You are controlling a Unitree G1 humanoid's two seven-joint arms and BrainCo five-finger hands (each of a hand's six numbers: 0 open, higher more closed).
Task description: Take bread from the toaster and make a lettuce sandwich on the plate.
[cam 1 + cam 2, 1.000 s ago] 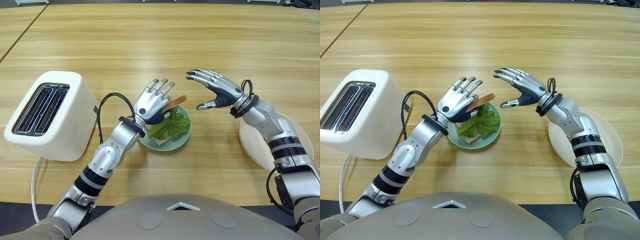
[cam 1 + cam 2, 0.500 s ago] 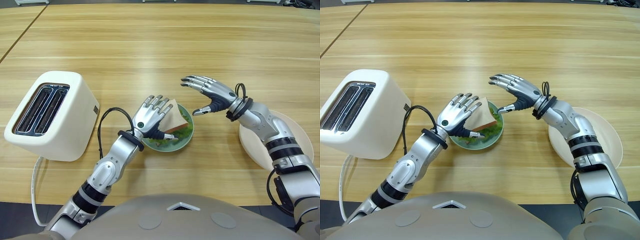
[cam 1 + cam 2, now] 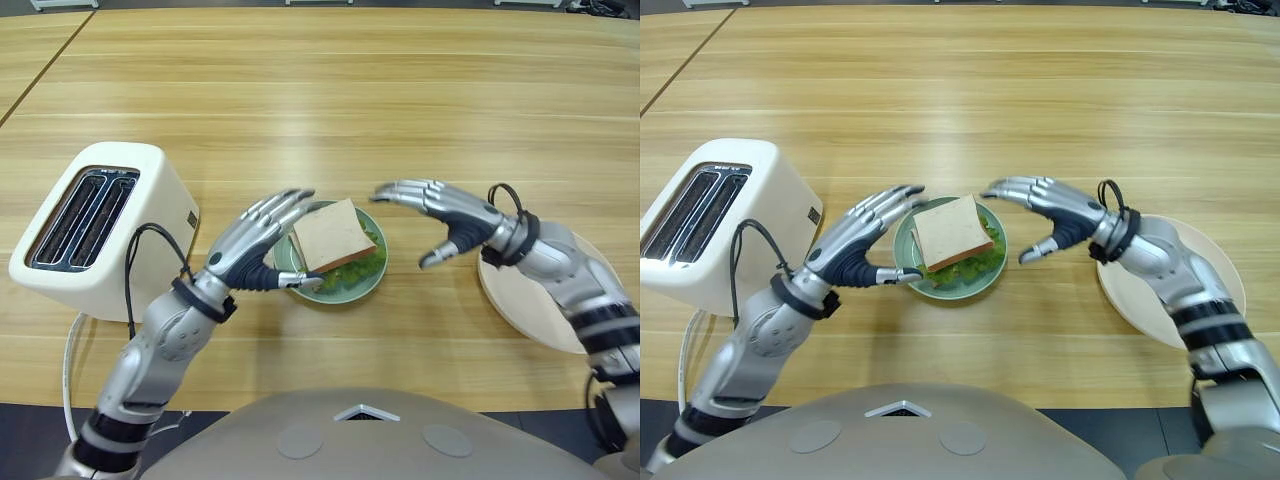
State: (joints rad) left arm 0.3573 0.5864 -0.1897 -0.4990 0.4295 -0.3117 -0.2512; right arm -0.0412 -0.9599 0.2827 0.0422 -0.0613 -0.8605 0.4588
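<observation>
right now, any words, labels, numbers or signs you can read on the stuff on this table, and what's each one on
No text here can be read.
Toaster: a small dark label on the side facing the green plate, too small to read.
Bread slice, green plate, white plate: no print visible.

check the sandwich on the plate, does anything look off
Nothing serious. The bread slice lies slightly turned on the green plate, lettuce poking out from under its near and right edges. Nothing is spilled. The left robot hand and right robot hand are open, either side.
</observation>
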